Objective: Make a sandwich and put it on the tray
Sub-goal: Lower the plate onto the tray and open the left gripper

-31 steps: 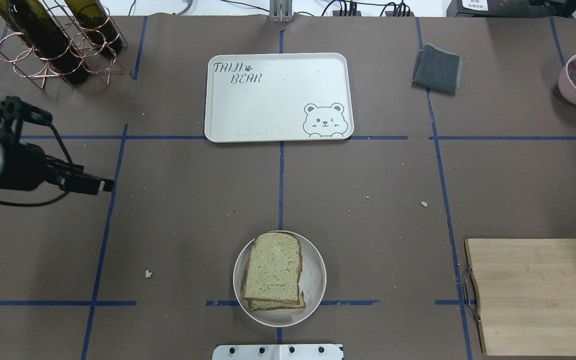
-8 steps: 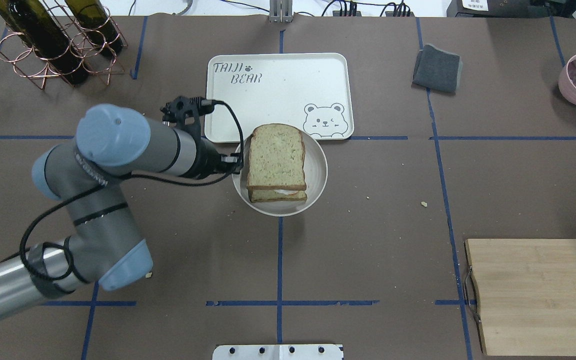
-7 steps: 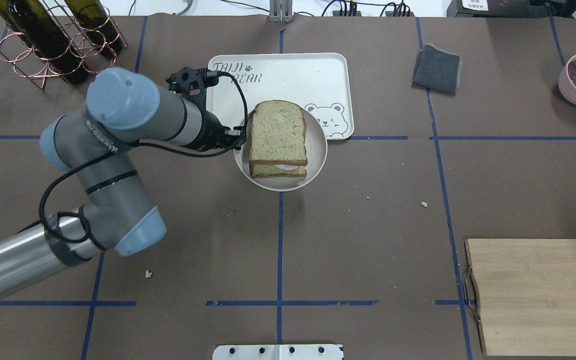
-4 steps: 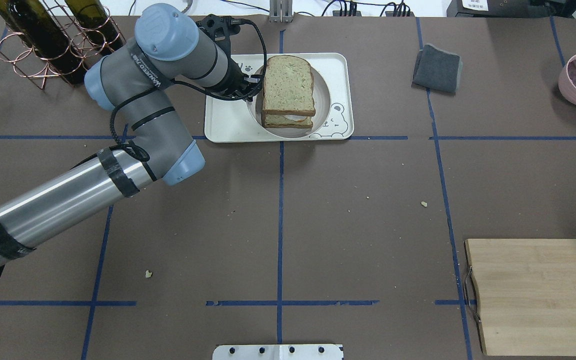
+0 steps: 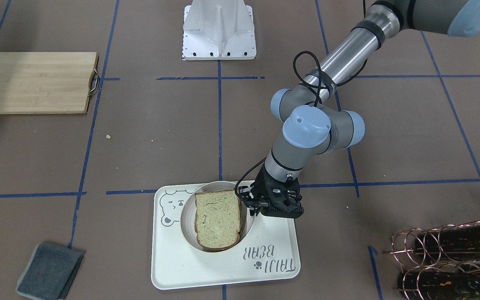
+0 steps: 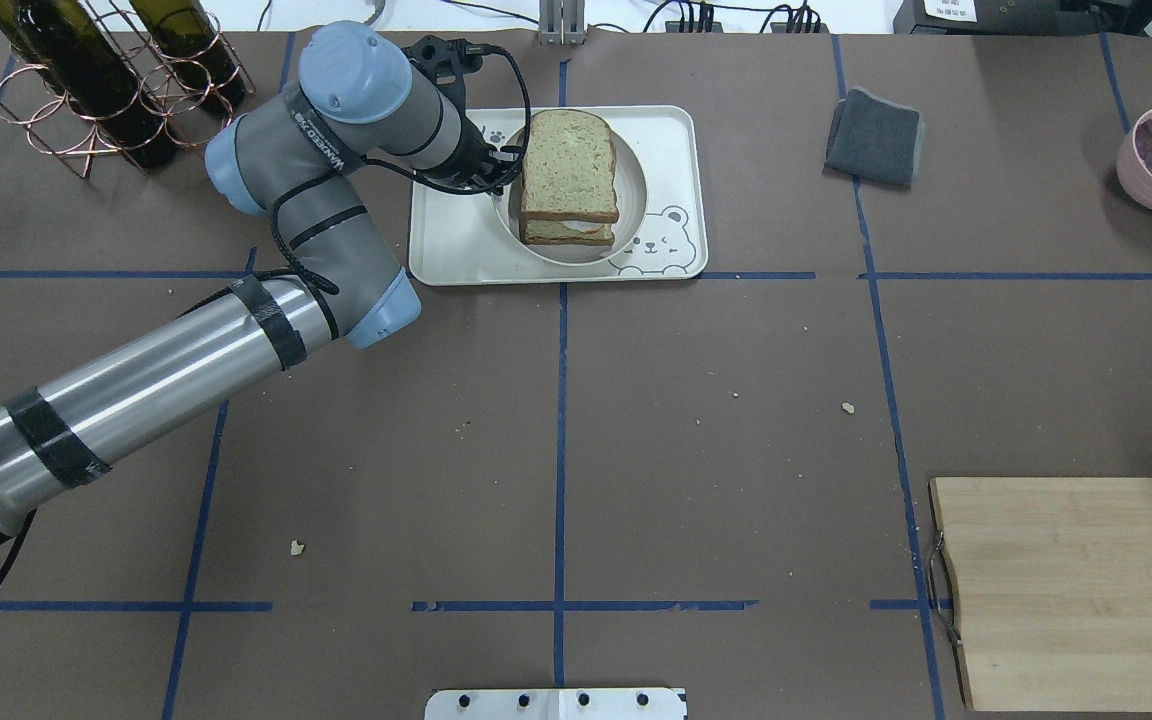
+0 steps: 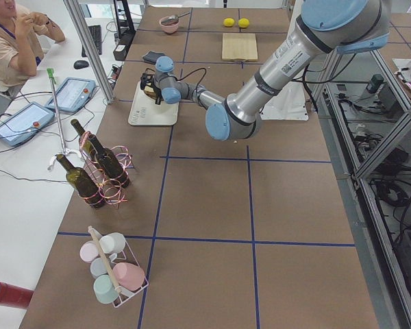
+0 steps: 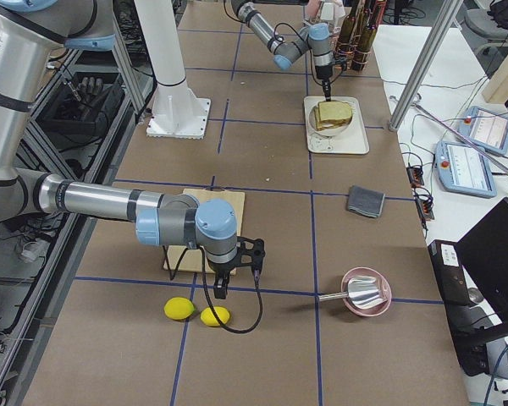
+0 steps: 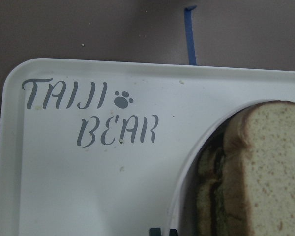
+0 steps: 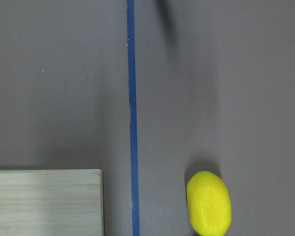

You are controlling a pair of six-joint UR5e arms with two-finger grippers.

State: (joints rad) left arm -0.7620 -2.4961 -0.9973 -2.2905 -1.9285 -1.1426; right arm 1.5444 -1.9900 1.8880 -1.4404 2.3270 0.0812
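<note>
**Inspector:** Left side first. What does the left gripper [image 6: 506, 172] hold, and why there?

**Assistant:** Its fingers are clamped on the left rim of the plate [image 6: 633, 190]. I judge the rim is taken so the food goes untouched and rides level.

**Inspector:** Where is the sandwich [image 6: 568, 165]?

**Assistant:** On that plate, over the tray [image 6: 456, 245], between the lettering and the bear drawing. I cannot tell whether the plate rests there or hangs just above.

**Inspector:** Condition?

**Assistant:** Two brown-crusted slices with pale greenish crumb, stacked nearly square. A white-and-orange strip of egg [image 6: 568, 228] shows between them at the near edge.

**Inspector:** Right side?

**Assistant:** The right gripper [image 8: 223, 290] hangs near a lemon [image 10: 209, 202], well apart from the work. Its fingers are parted wide.
</note>
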